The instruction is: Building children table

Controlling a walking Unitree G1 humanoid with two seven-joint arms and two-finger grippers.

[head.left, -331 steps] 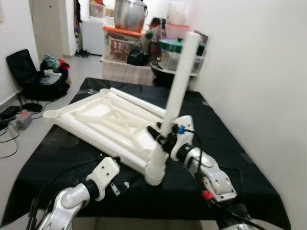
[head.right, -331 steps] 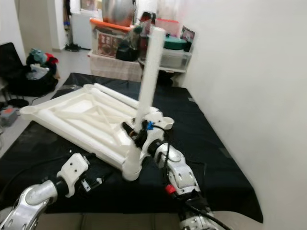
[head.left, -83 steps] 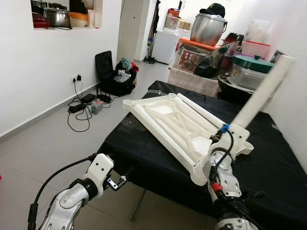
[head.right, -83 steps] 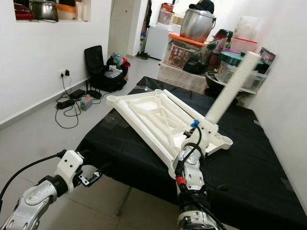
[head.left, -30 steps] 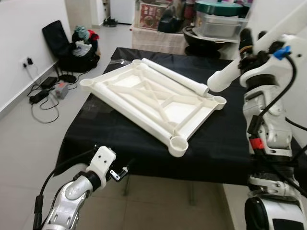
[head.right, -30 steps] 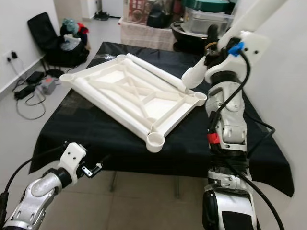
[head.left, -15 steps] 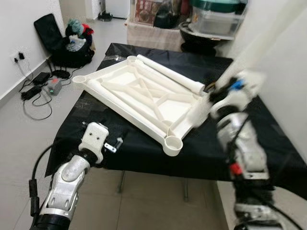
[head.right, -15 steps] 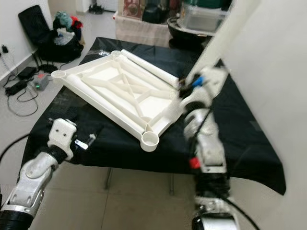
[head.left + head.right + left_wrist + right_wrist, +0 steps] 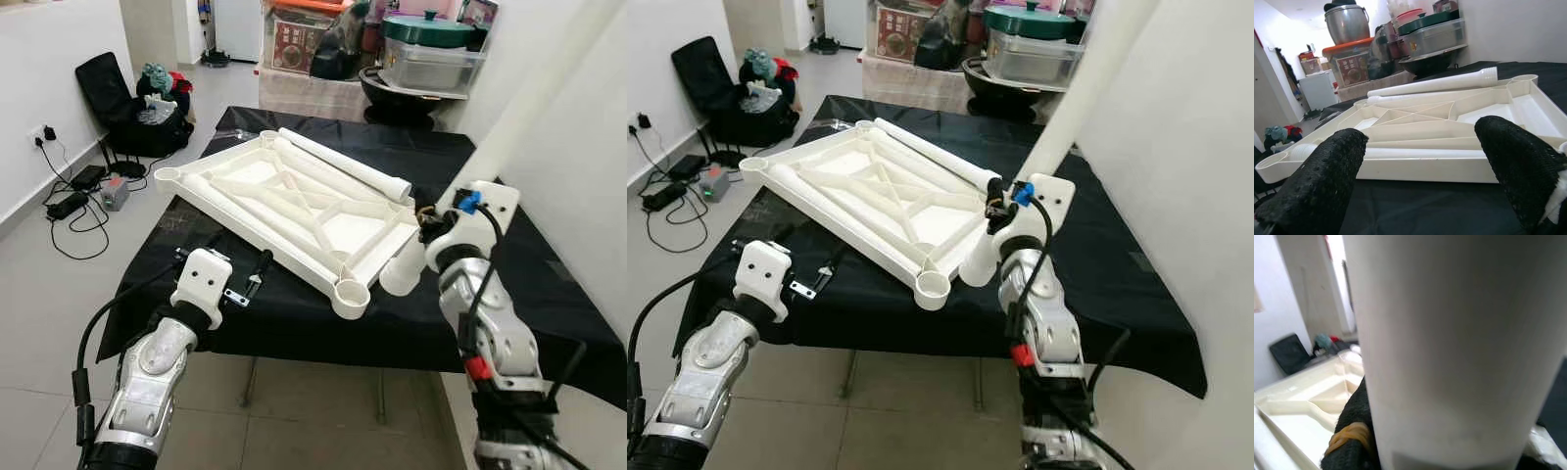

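A white children's tabletop (image 9: 294, 201) lies upside down on a black-covered table (image 9: 554, 284), with round leg sockets at its corners. My right gripper (image 9: 431, 223) is shut on a long white leg tube (image 9: 519, 117) that slants up to the right. The tube's lower end hangs just right of the near corner socket (image 9: 351, 297). In the right wrist view the leg tube (image 9: 1449, 347) is very close, with one black finger (image 9: 1352, 431) against it. My left gripper (image 9: 235, 255) is open at the table's front left edge, and its fingers (image 9: 1327, 181) point at the tabletop's side. A second leg (image 9: 343, 164) lies along the tabletop's far side.
A white wall runs close along the right. Behind the table stands a low shelf with pots and lidded containers (image 9: 421, 49). On the floor at the left are a black bag (image 9: 127, 113) and cables with a power strip (image 9: 83, 191).
My right arm has raised the leg and moved it across, so its lower end is now beside the near corner socket. My left gripper has risen near the table edge. The camera has also shifted.
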